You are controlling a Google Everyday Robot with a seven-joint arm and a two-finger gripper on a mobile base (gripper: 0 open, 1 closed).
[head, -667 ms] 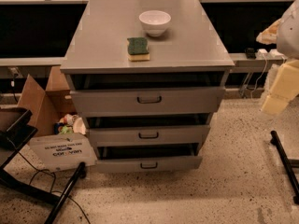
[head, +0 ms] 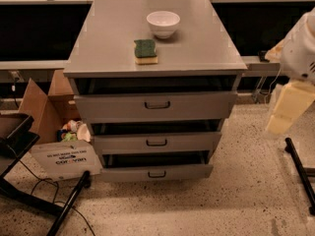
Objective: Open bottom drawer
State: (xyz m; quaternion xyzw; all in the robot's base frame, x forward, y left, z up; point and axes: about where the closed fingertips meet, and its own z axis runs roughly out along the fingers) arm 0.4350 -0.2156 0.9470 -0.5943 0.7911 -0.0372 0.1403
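Nearest is the speckled floor [head: 206, 210], with a black stand leg [head: 69, 203] slanting across its lower left and a thin cable [head: 34, 181] looping beside it. A second black bar [head: 300, 166] lies on the floor at the right edge.

Just beyond stands the grey cabinet, and the bottom drawer [head: 123, 173] sits lowest in it, close above the floor. It has the slimmest front of the three and a small dark loop handle [head: 157, 174] at its middle. A dark gap shows above its front, so it stands a little out from the body. The middle drawer [head: 123, 144] and the taller top drawer [head: 113, 107] each show the same kind of shadowed gap above them.

Left of the cabinet, a white printed panel [head: 66, 159] leans near the bottom drawer's corner, the near side of an open cardboard box [head: 42, 107].

The gripper [head: 289, 107] hangs at the far right — a pale cream piece under the white arm [head: 301, 50]. It is well apart from the cabinet and higher than its top. Whether it is spread or closed cannot be told, and it holds nothing visible.

On the cabinet top [head: 108, 43] lies a green-and-yellow sponge [head: 145, 50], with a white bowl [head: 163, 23] just behind it to the right — near, not touching.
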